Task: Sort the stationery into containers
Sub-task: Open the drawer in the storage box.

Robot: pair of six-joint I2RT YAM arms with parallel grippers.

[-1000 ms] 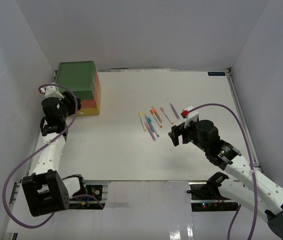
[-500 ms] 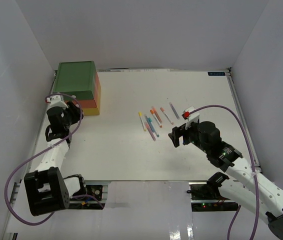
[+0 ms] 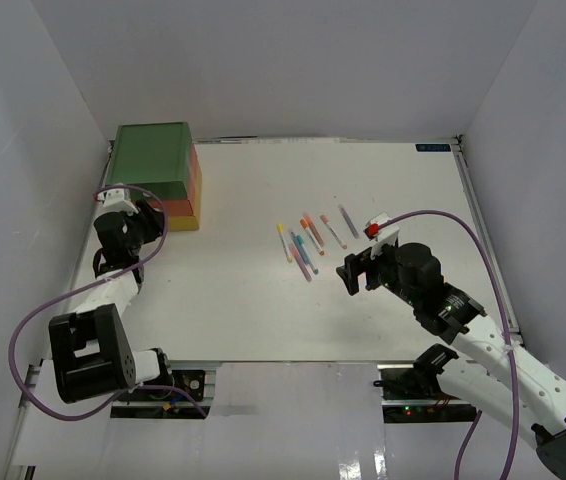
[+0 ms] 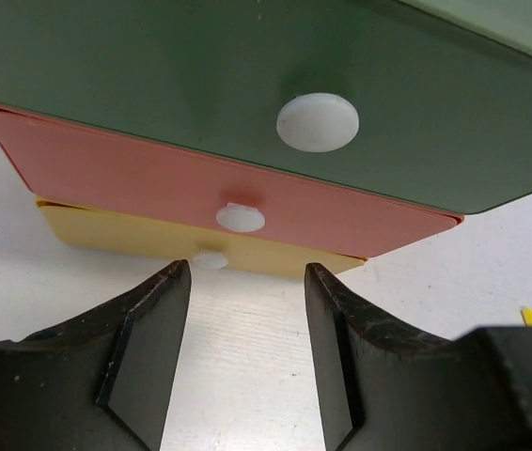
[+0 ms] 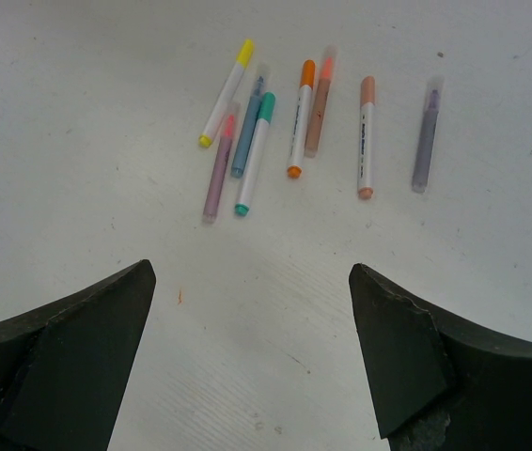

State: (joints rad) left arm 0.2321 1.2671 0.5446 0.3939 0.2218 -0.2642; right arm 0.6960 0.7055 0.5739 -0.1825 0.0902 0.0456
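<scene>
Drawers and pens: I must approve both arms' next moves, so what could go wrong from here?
The red knob and yellow knob sit close together in front of the open left pincer, so it might catch the wrong one. The pink pen, blue pen and green pen lie bunched, so the wide-open right pincer might lift two.

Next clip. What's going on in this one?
The left claw, jaws apart and empty, faces the stacked drawers, lined up low near the knob of the yellow bottom one; all three look shut. The right claw hangs wide open over the markers, which all lie loose on the table. Nothing appears sorted yet.
</scene>
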